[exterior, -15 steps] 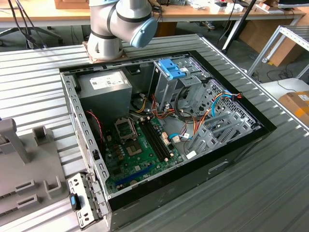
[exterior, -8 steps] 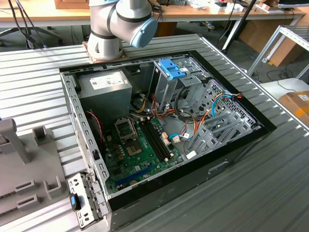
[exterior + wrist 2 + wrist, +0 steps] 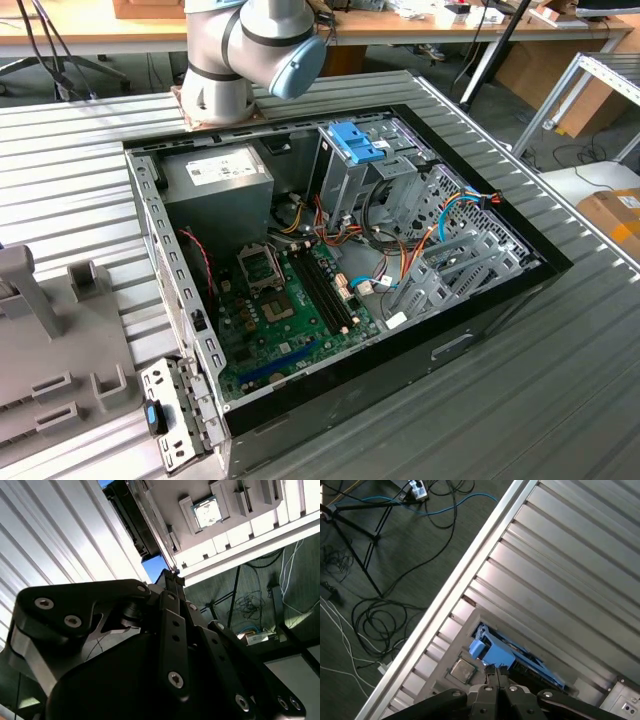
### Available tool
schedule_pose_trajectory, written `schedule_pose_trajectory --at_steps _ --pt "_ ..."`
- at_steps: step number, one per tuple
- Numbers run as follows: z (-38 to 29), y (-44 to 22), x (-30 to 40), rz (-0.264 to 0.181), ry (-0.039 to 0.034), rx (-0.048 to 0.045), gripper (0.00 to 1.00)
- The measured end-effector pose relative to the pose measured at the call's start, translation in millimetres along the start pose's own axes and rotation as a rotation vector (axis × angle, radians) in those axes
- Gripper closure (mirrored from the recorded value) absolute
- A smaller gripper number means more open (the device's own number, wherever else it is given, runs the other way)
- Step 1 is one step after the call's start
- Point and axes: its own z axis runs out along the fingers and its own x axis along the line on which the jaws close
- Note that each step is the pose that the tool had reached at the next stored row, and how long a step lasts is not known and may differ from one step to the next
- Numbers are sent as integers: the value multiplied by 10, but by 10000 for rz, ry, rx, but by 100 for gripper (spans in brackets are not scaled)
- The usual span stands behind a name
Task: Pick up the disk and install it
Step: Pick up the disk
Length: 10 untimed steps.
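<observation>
The disk (image 3: pixel 506 654) stands on edge in a grey fixture (image 3: pixel 451 641) on the ribbed metal table, its bright blue carrier rail facing the camera in the first wrist view. My gripper (image 3: pixel 497 672) hangs just above the disk's near end, its black fingers pressed together with nothing between them. In the second wrist view the gripper (image 3: pixel 172 577) points at a blue end of the disk (image 3: pixel 154 566). The open computer case (image 3: pixel 497 312) lies in the middle of the exterior view.
Inside the case stand an upright metal cage with a blue latch (image 3: pixel 355 140), a grey power-supply box (image 3: pixel 215 175) and the green motherboard (image 3: pixel 290 300). A processor chip (image 3: pixel 462 670) sits in the fixture beside the disk. Cables (image 3: pixel 380 620) lie on the floor past the table edge.
</observation>
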Motion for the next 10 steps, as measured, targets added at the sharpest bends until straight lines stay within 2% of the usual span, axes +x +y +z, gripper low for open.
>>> schedule_pose_trajectory --at_steps 6,8,10 --pt "4 0 0 -1203 5 26 89" --pt "9 1 -1 -2197 7 47 89" --pt "11 2 -2 -2735 7 56 89"
